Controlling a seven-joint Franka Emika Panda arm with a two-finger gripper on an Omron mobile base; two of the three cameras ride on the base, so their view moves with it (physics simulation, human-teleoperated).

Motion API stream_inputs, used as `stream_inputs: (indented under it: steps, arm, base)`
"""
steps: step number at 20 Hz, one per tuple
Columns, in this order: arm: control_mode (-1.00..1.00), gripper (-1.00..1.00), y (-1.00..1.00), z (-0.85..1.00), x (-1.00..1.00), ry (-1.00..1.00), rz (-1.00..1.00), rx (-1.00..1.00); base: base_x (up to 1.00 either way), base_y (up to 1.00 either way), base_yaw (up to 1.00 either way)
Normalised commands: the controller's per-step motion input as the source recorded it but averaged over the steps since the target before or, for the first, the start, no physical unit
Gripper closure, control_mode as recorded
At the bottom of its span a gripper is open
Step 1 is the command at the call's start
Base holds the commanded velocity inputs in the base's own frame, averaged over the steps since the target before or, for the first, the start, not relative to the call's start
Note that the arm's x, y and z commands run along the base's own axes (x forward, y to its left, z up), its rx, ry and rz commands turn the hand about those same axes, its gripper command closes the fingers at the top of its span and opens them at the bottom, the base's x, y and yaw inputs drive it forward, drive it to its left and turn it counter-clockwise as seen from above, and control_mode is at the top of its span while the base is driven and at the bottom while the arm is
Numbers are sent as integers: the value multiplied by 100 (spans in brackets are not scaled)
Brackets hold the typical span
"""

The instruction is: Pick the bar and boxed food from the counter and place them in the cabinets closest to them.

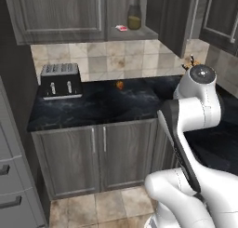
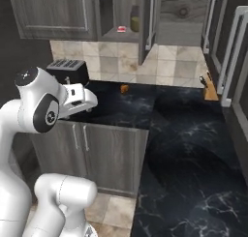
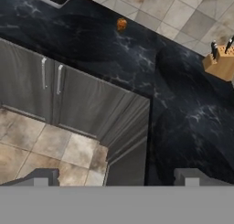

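One bar (image 1: 121, 28) shelved above tool (image 3: 117, 178)

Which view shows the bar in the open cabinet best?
Left base view: the bar lies unobstructed on the shelf beside a jar. Right base view shows it smaller, to the left of the open door. The hand view looks down at the counter.

I'm looking into a home kitchen. A black marble-look counter (image 1: 111, 106) with thin white veins turns a corner over grey wood base cupboards (image 1: 97, 157) with slim metal handles. A toaster (image 1: 59, 80) stands at the counter's back against a beige tiled backsplash (image 1: 107, 59), and a wooden knife block (image 3: 220, 63) sits by the corner. Above hang dark wood-grain wall cabinets (image 1: 60, 13), one open with a jar (image 1: 134, 18) on its shelf. The floor (image 3: 41, 145) is tan tile.
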Motion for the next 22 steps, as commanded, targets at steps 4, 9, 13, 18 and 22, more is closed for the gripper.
stream_inputs:
  steps: [4,9,13,18,22]
  arm:
    - [100,-100,0,0,0,0,0,0]
    - [100,-100,0,0,0,0,0,0]
    - [100,-100,0,0,0,0,0,0]
    - [100,-100,0,0,0,0,0,0]
    - [100,-100,0,0,0,0,0,0]
  base:
    - [-28,48,0]
    - [-28,53,0]
    - [-29,59,0]
    - [-32,60,0]
    - [-35,60,0]
